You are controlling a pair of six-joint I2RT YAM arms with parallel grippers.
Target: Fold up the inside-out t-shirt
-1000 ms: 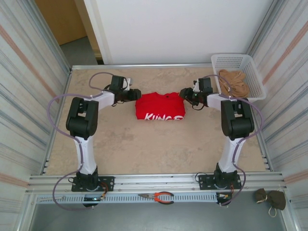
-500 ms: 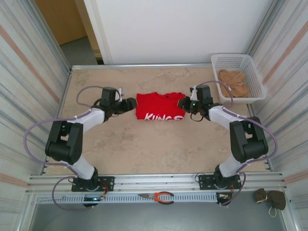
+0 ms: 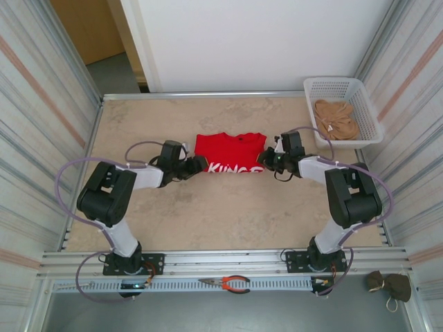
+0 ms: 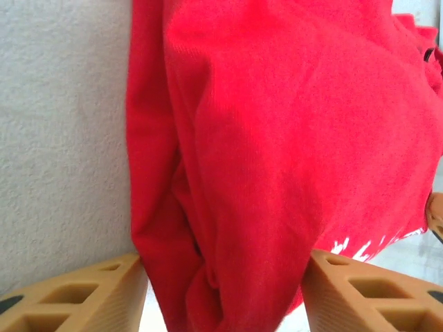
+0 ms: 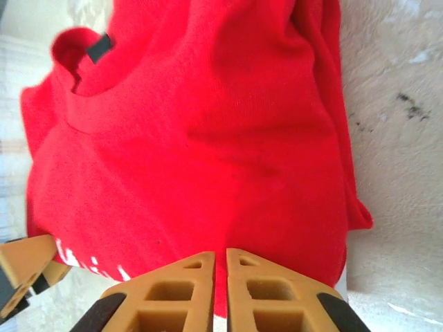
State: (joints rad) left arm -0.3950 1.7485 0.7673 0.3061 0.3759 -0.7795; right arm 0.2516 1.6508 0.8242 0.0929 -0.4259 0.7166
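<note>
The jaws of the left gripper [image 4: 221, 277] stand wide apart with a thick fold of the bright red cotton t-shirt [image 3: 230, 149] between them, probably ready to pinch its near left corner. Those of the right gripper [image 5: 220, 263] are pressed together at the near right corner; whether cloth is caught there, I cannot tell. The shirt lies folded flat in the middle of the beige tabletop [image 3: 228, 207]. Its long axis runs left to right, with the collar on the far side and the white lettering on the near side.

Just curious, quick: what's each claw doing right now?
Left gripper: open, fingers either side of the t-shirt.
Right gripper: shut at the t-shirt's edge; whether pinching cloth, cannot tell.
</note>
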